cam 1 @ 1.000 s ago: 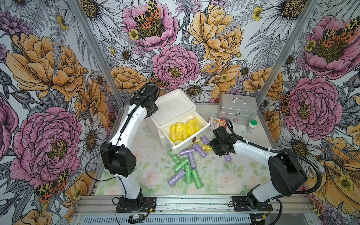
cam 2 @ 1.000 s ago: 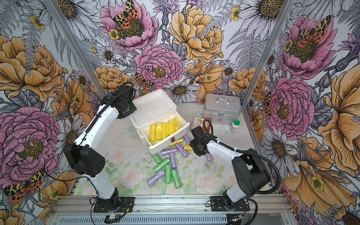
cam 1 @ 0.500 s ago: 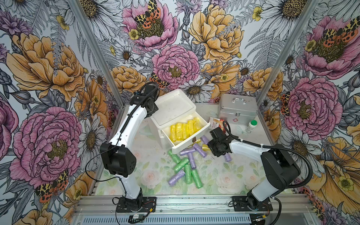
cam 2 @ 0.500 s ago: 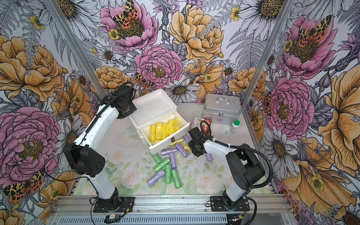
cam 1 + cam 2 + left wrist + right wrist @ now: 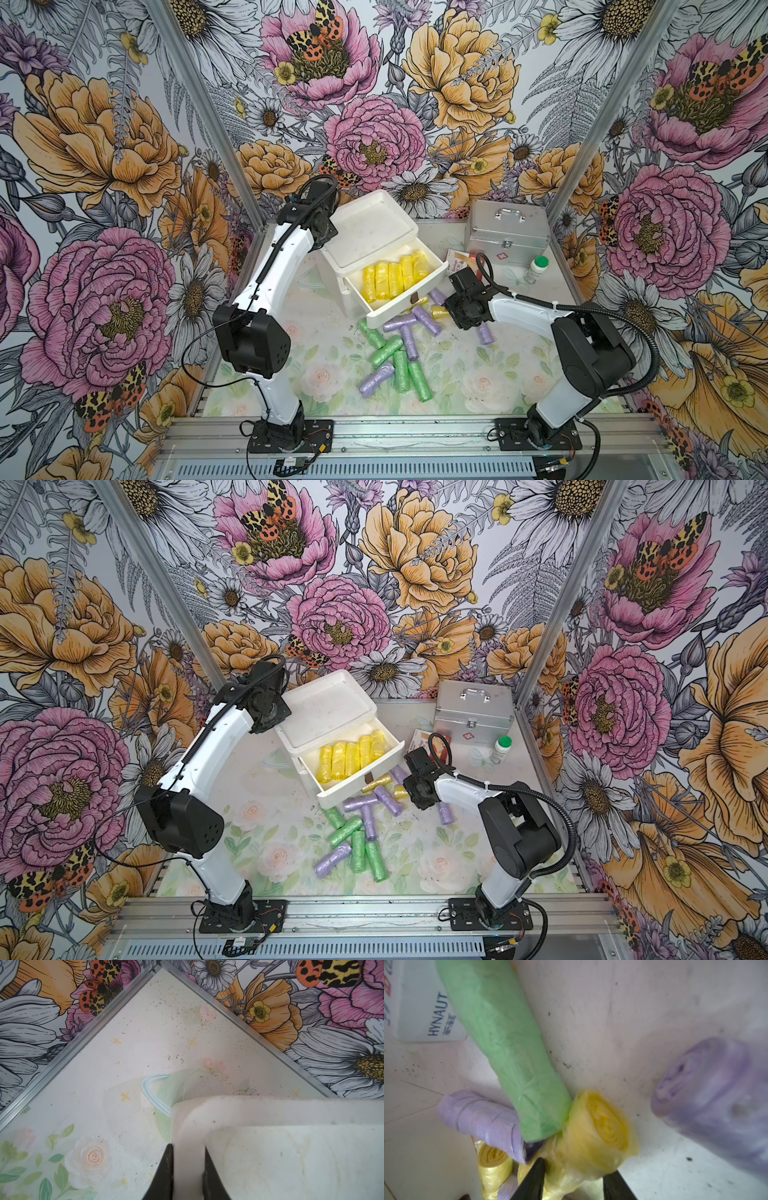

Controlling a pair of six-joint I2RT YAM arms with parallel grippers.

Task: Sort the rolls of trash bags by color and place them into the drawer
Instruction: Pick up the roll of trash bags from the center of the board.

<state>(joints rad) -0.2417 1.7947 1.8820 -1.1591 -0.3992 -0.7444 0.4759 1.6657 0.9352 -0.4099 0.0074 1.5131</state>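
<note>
**Yellow roll between the right claw's fingers, by the open drawer**

A row of pastel-yellow rolls [image 5: 392,278], cylinders of thin crinkly plastic, lies side by side in the pulled-out white drawer [image 5: 409,313]. The other rolls lie on the table [image 5: 478,378] just in front of it. There the light green rolls [image 5: 386,351] and lilac rolls [image 5: 401,323] form a loose heap, several crossing and touching. One lone lilac roll [image 5: 484,333] lies apart beside the right arm.

In the right wrist view the nearer yellow roll [image 5: 600,1126] shows its spiral-wound end, blurred. It touches the end of a green roll [image 5: 508,1053], which lies across a lilac neighbour [image 5: 481,1115].

The right claw [image 5: 573,1184] stands with its fingers partly apart, one on each side of this yellow roll. Whether they squeeze it cannot be told. The right forearm reaches low and almost level from its base to the drawer's right front corner.

The left arm rises steeply, bends at the elbow and reaches the back left corner of the drawer box [image 5: 370,224]. The left claw [image 5: 188,1172] is clamped tight on the box's smooth, rounded rim.

An aluminium case [image 5: 505,232], a white bottle with green cap [image 5: 536,270] and a printed carton [image 5: 429,1012] stand at the back right. Bare floral table surface shows between the heap and the near rail.
</note>
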